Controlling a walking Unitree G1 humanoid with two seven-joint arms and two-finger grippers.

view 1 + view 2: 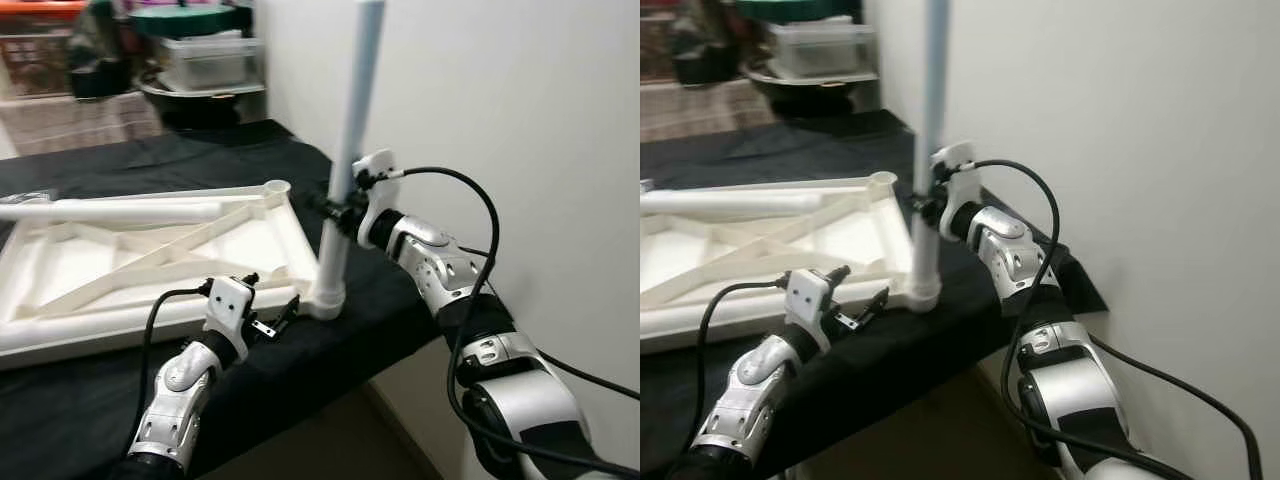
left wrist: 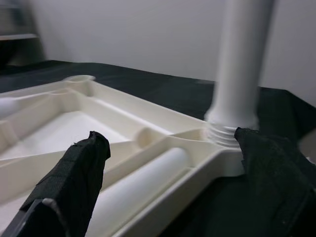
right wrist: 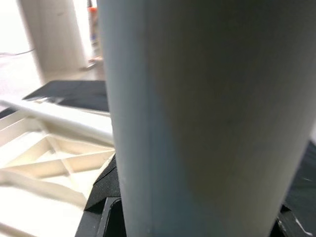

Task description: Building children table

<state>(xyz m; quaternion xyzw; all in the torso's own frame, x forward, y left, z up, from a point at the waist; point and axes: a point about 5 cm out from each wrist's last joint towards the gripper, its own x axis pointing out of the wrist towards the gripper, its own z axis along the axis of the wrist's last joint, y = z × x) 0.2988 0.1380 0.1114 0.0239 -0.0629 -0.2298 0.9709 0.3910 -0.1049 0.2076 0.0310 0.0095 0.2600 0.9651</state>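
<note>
A white plastic table top [image 1: 150,262] lies upside down on a black-covered table [image 1: 330,345]. A pale blue-white leg [image 1: 349,150] stands upright in its near right corner socket [image 1: 325,300]. My right gripper [image 1: 335,208] is shut on this leg at mid height; the leg [image 3: 207,118] looms close in the right wrist view. A second white leg [image 1: 110,211] lies loose across the frame. My left gripper [image 1: 272,318] is open, low beside the frame's near edge, just left of the socket [image 2: 228,132], with its fingers [image 2: 74,177] either side of the frame's corner.
A white wall [image 1: 500,100] rises close on the right, along the table's edge. Behind the table stand clear storage boxes [image 1: 210,60] and dark bags [image 1: 100,50]. The black cloth's front edge drops off below my arms.
</note>
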